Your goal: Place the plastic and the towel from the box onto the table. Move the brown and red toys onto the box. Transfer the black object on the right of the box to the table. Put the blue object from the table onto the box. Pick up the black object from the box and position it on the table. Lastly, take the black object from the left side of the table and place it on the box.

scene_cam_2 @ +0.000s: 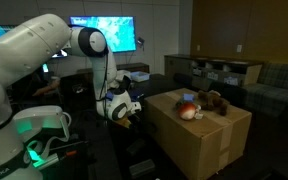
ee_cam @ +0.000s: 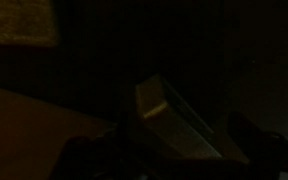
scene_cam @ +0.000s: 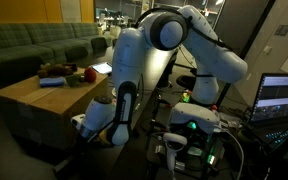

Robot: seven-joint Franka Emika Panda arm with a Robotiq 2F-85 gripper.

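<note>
The brown box [scene_cam: 29, 97] stands in both exterior views [scene_cam_2: 199, 140]. On it lie a brown toy [scene_cam: 54, 69], a red toy [scene_cam: 89, 73] and a flat blue object [scene_cam: 52, 82]. The red toy [scene_cam_2: 189, 111] and brown toy [scene_cam_2: 216, 100] sit close together. A pale item [scene_cam: 102, 67] lies at the box's edge. My gripper [scene_cam_2: 124, 113] hangs low beside the box, below its top, and also shows in an exterior view [scene_cam: 84, 125]. The wrist view is nearly black; only a pale wedge-shaped edge [ee_cam: 169, 115], a tan patch and a brown surface show. The jaws hold nothing.
A green sofa [scene_cam: 34, 45] stands behind the box. The robot base with a green light [scene_cam: 194, 125] and a laptop [scene_cam: 281, 98] are close by. A large lit screen [scene_cam_2: 104, 30] and shelves [scene_cam_2: 219, 70] are further back.
</note>
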